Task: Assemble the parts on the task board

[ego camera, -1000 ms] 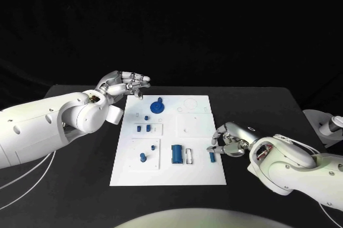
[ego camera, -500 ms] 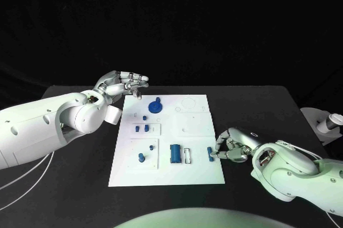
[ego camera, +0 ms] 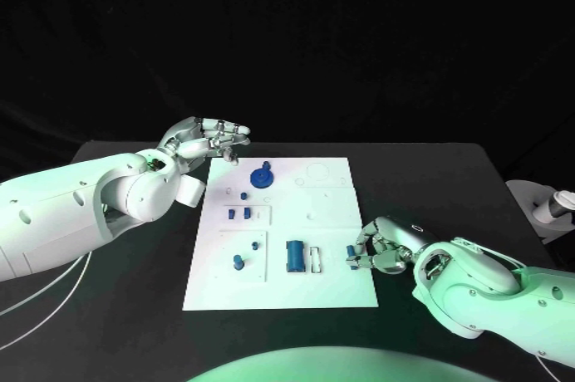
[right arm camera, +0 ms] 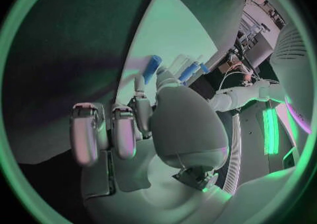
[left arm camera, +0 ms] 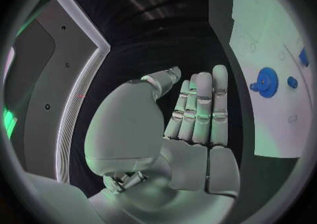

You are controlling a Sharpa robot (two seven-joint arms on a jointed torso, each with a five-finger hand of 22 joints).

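Risk of the small blue peg [ego camera: 352, 258] slipping from the right hand [ego camera: 381, 251] fingers pinching it at the board [ego camera: 336, 295] right edge; left hand [ego camera: 206, 139] curled, empty.

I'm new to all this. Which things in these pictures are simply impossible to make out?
- Head view: whether the right robot hand actually holds the small blue part at the task board edge; its fingers cover the contact.
- Right wrist view: the palm hides the fingertips beside the blue parts.
- Head view: what the left robot hand has between its fingertips, if anything; too small.
- Head view: the shapes of the tiny blue pieces mid-board.
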